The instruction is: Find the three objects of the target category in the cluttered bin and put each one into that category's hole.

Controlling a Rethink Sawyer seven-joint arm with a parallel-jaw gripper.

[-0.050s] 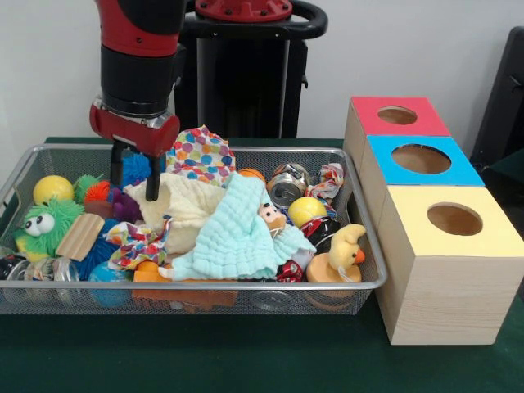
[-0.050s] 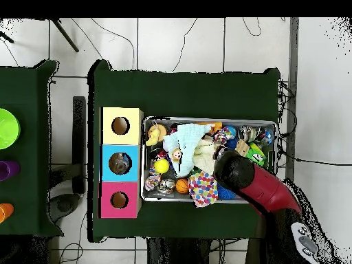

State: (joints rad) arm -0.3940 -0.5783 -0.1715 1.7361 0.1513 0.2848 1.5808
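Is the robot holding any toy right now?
No. The gripper is open, its black fingers empty, poised over the cream cloth in the wire-mesh bin.

Boxes (image 1: 434,196) topped red, blue, yellow; cloth (image 1: 201,155) — multicolour dots (on white); towel (image 1: 237,233) — mint.

A plain pale wall (image 1: 426,49) stood behind the dark green table (image 1: 205,360), and black cables (image 2: 179,41) trailed over the light tiled floor (image 2: 206,41) around it.
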